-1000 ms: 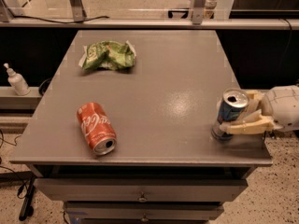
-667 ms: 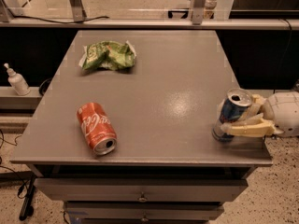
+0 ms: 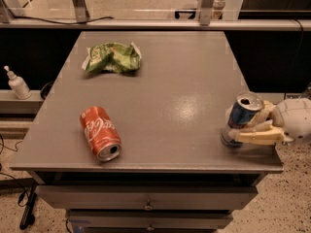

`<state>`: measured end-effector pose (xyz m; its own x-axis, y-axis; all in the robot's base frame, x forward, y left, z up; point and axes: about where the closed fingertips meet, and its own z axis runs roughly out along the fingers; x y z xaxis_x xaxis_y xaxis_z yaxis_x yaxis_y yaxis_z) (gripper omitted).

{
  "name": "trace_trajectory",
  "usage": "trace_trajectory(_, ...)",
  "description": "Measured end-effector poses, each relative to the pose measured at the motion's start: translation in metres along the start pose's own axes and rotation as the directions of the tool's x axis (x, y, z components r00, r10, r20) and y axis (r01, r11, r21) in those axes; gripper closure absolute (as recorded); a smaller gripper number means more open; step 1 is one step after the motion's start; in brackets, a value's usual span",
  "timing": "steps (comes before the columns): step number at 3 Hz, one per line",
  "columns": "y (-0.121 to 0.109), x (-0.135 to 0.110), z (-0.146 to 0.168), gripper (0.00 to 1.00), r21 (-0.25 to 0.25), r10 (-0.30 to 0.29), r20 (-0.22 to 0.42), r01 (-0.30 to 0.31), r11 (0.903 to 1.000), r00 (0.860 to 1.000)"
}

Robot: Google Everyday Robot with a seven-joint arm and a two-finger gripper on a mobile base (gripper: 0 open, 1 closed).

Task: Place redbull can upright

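Cream plastic end effector (image 3: pixel 245 126) sits at the right edge of the bench (image 3: pixel 184 81), close to the front corner, reaching in from the right. It is opening around the redbull can (image 3: pixel 243 114). One finger (image 3: pixel 255 138) lies across the lower front of the can and touches it, the other shows just behind the can's upper right side. A white rounded wrist housing (image 3: pixel 297 121) sits right of the fingers, out past the bench edge.

Redbull can is silver and blue, base down on the grey bench top, silver lid facing up with the opening visible. It is not quite straight: the top leans a bit to the right. It stands very near the right edge, well apart from everything else on the bench.

Red cola can (image 3: pixel 99 132) lies on its side at the front left of the bench, with its silver end pointing toward the front edge. It is wider than the redbull can. Crumpled green snack bag (image 3: pixel 112 57) lies at the back left, apart from the red can.

Drawers (image 3: pixel 146 198) run under the bench front, with small knobs. A white pump bottle (image 3: pixel 17 83) stands upright on a ledge off the left side of the bench. A metal rail (image 3: pixel 146 24) runs along behind the bench
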<state>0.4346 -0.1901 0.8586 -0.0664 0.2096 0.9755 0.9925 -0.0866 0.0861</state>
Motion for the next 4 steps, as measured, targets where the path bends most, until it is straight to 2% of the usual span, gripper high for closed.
trace_trajectory(1, 0.000, 0.000, 0.000, 0.11, 0.000, 0.002, -0.001, -0.002, 1.0000, 1.000)
trace_trajectory(2, -0.002, -0.004, -0.002, 0.00, -0.013, 0.010, -0.011, -0.010, 0.9999, 1.000)
trace_trajectory(4, -0.004, 0.004, -0.011, 0.00, -0.032, -0.001, -0.006, 0.001, 0.9995, 1.000)
